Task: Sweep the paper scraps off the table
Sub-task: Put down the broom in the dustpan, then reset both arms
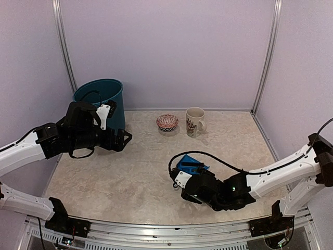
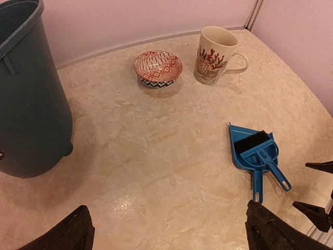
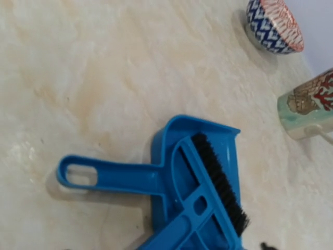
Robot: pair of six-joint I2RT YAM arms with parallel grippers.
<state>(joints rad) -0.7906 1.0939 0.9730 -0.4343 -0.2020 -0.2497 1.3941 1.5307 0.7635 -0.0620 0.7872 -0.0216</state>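
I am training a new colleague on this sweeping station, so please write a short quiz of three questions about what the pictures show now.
1. True or false: the brush lies inside the blue dustpan.
2. Which thing stands closest to the left claw? A) the mug B) the teal bin C) the patterned bowl
3. Are any paper scraps visible on the table?
Key: 1 true; 2 B; 3 no, none shows in any view.
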